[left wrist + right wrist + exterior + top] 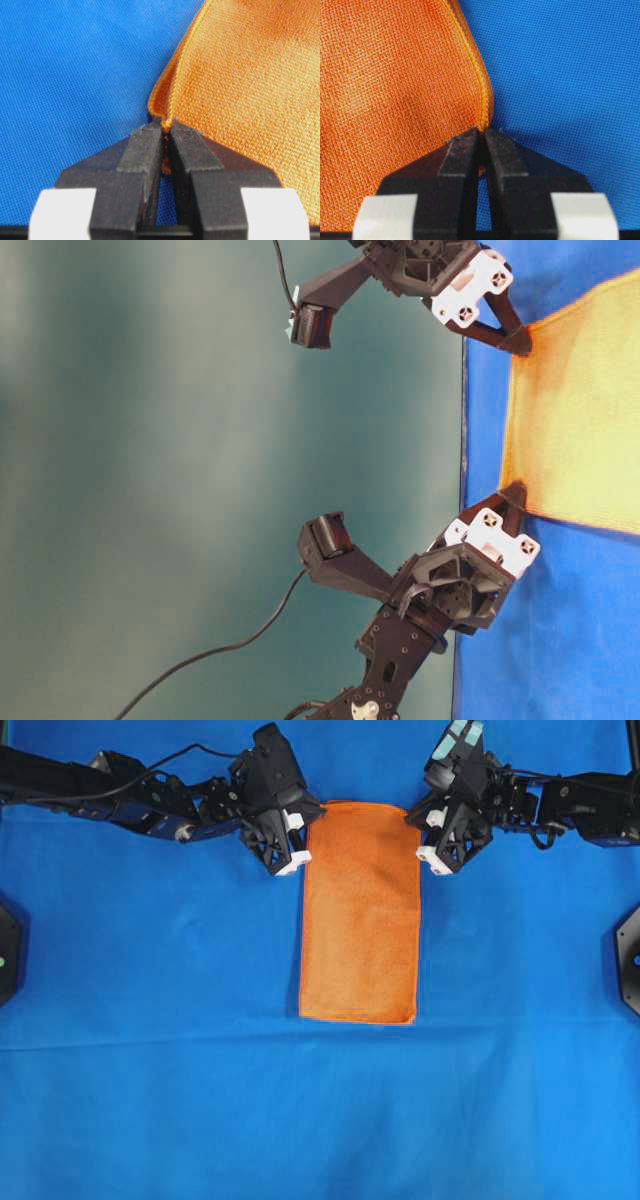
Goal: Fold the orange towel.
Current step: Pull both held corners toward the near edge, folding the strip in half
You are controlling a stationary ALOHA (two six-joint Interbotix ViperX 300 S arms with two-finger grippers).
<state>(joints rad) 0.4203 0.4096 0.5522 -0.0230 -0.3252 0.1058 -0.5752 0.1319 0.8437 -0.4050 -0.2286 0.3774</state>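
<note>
The orange towel [358, 910] lies flat on the blue cloth as a tall narrow rectangle, its long sides running from far to near. My left gripper [314, 814] is shut on its far left corner. In the left wrist view the black fingertips [150, 137] pinch the hemmed corner of the towel [250, 75], where two layers of edge show. My right gripper [413, 818] is shut on the far right corner. The right wrist view shows that gripper [482, 132] closed over the stitched hem of the towel [395, 75]. The near corners lie free.
A large blue cloth [320, 1120] covers the whole table under the towel. Both arms reach in from the far side, left [120, 790] and right [570, 800]. Black mounts sit at the left [6, 955] and right [630, 955] edges.
</note>
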